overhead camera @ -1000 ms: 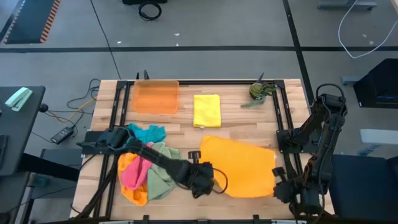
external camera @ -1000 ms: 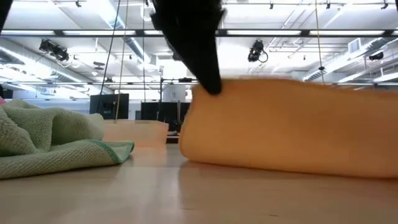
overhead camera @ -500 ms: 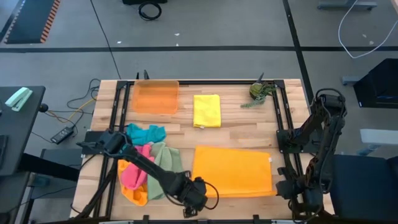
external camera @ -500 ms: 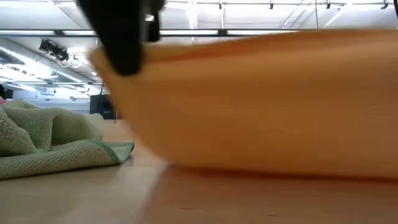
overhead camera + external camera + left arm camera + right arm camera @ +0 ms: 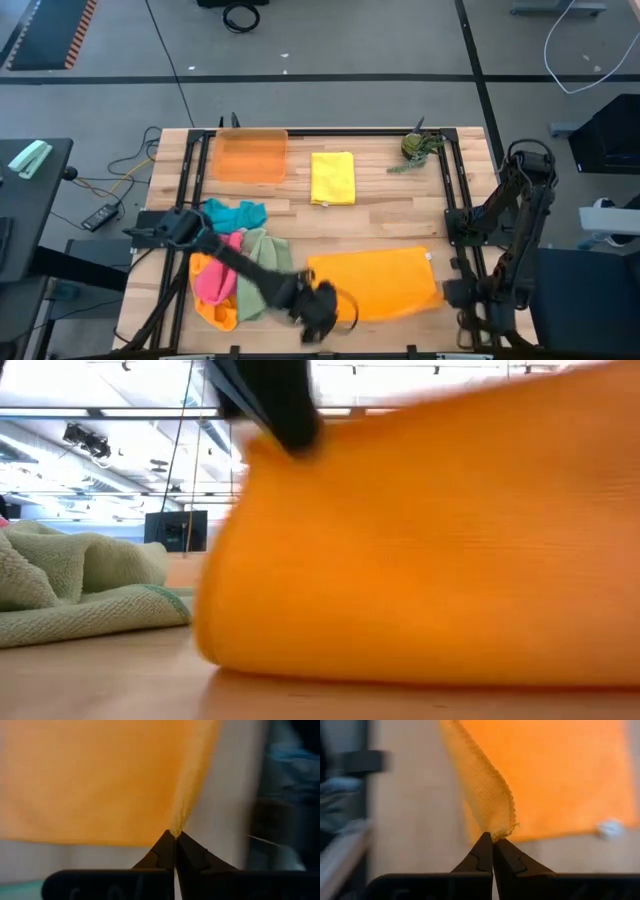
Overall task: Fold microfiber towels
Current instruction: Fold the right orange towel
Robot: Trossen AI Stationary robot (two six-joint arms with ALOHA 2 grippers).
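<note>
High view shows us one yellow towel (image 5: 332, 178) folded, our left gripper (image 5: 318, 303) and right gripper (image 5: 452, 293) each pinched shut on an orange towel (image 5: 375, 283) corner mid-fold, the pile (image 5: 232, 275) left waiting.

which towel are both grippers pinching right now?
The big orange towel spread at the table's near edge: left gripper and right gripper each hold a corner. The folded yellow towel lies untouched.

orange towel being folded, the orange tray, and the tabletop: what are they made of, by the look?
Orange towel: soft knit cloth, matte; fine looped weave and a stitched edge show in the right wrist view. Orange tray: likely rigid plastic, translucent; the tabletop shows through it. Tabletop: light wood planks, visible grain and seams.
</note>
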